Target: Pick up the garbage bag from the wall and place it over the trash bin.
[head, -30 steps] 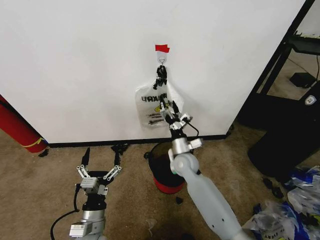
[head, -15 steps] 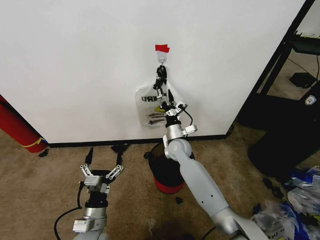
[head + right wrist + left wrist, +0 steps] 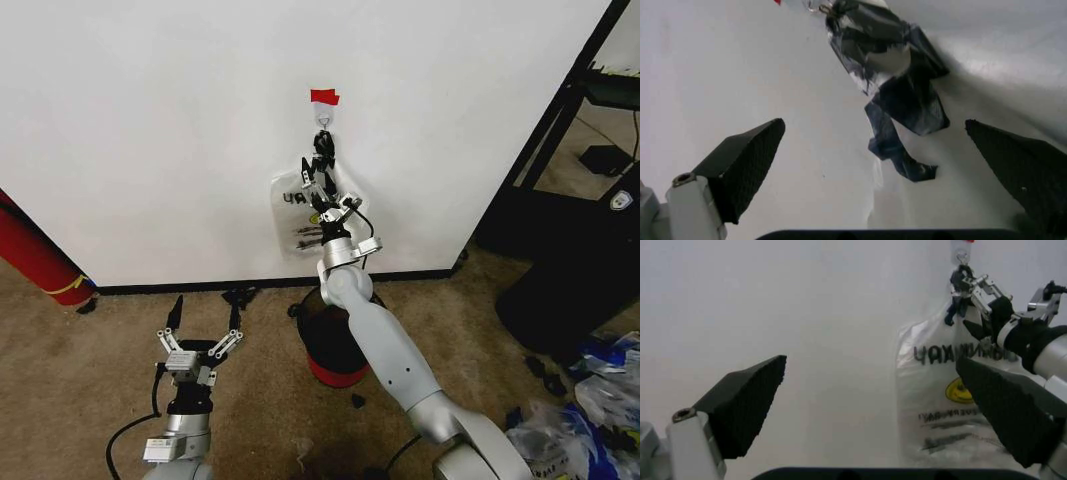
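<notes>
Right gripper (image 3: pixel 322 197) wide open just below the hook (image 3: pixel 324 119), lined up for garbage bag (image 3: pixel 300 232) handles; left gripper (image 3: pixel 199 341) open, idle.

We found the garbage bag (image 3: pixel 300 215) hanging flat against the wall (image 3: pixel 150 130), its dark blue handle strips (image 3: pixel 897 95) bunched on the small hook (image 3: pixel 324 117) under a red tape mark (image 3: pixel 324 96). It was see-through plastic with black lettering and a yellow print. The trash bin (image 3: pixel 325 345), black mesh with a red base, stood upright on the floor just below.
</notes>
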Robot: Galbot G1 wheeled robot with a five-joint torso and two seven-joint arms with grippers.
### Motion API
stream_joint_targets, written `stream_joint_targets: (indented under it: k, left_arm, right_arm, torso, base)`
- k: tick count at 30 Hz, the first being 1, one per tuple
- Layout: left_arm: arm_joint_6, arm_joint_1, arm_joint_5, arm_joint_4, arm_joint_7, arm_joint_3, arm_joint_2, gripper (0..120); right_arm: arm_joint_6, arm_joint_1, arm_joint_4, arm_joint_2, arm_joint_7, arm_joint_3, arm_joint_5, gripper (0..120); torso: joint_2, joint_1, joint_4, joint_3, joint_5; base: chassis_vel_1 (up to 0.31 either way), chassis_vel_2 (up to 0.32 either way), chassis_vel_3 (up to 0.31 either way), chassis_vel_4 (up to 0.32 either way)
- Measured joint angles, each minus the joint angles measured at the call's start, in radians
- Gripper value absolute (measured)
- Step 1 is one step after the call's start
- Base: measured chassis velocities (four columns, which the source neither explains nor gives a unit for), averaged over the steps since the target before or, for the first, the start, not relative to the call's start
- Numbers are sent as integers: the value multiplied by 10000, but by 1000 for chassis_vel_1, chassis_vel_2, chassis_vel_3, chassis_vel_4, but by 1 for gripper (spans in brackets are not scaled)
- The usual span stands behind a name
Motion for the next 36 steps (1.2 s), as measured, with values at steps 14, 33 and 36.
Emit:
stream_joint_targets:
  k: [14,33,36]
  left_arm:
    - [-84,23,16,42,-6,-66,-7,100]
    - [-243,101,43,64,-10,-81,-42,100]
    - [-255,97,43,66,-10,-81,-30,100]
  right_arm:
    - [-44,299,-215,15,-154,131,15,62]
    - [-48,283,-420,8,-172,275,-101,0]
    - [-50,189,-314,5,-177,284,-153,0]
  torso:
    - [1,0,0,0,0]
    - [1,0,1,0,0]
    - [1,0,0,-1,0]
  base:
    - [0,0,0,0]
    - [0,0,0,0]
    - [0,0,0,0]
